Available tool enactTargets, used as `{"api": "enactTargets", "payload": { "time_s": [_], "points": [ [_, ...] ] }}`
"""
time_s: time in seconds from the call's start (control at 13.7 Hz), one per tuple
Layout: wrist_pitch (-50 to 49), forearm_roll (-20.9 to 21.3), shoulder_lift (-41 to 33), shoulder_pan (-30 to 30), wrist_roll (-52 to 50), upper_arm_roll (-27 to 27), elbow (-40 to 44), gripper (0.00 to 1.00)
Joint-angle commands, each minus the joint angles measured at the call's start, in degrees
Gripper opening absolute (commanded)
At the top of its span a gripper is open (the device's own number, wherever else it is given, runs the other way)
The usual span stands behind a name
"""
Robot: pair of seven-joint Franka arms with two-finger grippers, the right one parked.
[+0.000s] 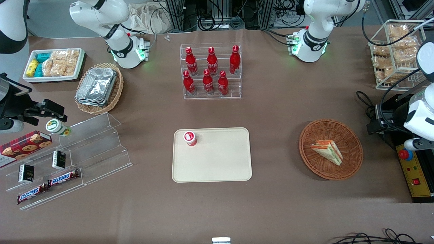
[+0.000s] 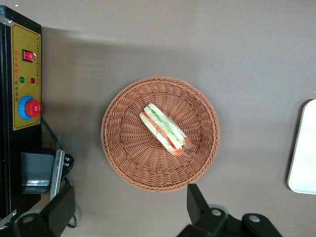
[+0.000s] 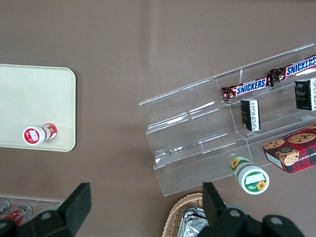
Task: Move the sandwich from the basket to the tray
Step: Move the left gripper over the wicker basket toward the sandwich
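The sandwich (image 1: 327, 151), a pale wedge with orange and green layers, lies in the round reddish-brown wicker basket (image 1: 351, 142) toward the working arm's end of the table. The left wrist view shows the sandwich (image 2: 165, 129) in the middle of the basket (image 2: 126, 143). My gripper (image 1: 375, 123) is open and empty. It hangs high above the table beside the basket, between it and the control box. Its fingers (image 2: 196, 200) stand wide apart, with their midpoint (image 2: 129, 191) just off the basket's rim. The cream tray (image 1: 220, 162) lies mid-table; an edge of it shows in the left wrist view (image 2: 303, 148).
A small red-and-white capped bottle (image 1: 190, 138) stands on a corner of the tray. A black-and-yellow control box with a red button (image 1: 405, 154) sits beside the basket. A rack of red bottles (image 1: 211, 71) stands farther from the camera than the tray. A wire rack of snacks (image 1: 396, 54) stands at the table's end.
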Motion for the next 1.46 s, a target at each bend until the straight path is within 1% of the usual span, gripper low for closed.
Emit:
{"api": "enactTargets", "payload": {
  "time_s": [0.0, 0.44, 0.66, 0.88, 0.95, 1.39],
  "points": [
    [-0.40, -0.66, 0.53, -0.97, 0.19, 0.94, 1.12, 1.00],
    [-1.10, -0.93, 0.53, -0.53, 0.98, 0.94, 0.25, 1.00],
    [0.21, -0.93, 0.62, -0.88, 0.89, 0.94, -3.17, 1.00],
    [5.82, -1.19, 0.62, -1.14, -0.16, 0.94, -9.23, 1.00],
    [7.93, -1.19, 1.05, -1.41, -1.56, 0.68, -11.34, 1.00],
    [15.67, -1.19, 4.74, -1.94, -13.76, -0.38, -15.57, 1.00]
  ]
}}
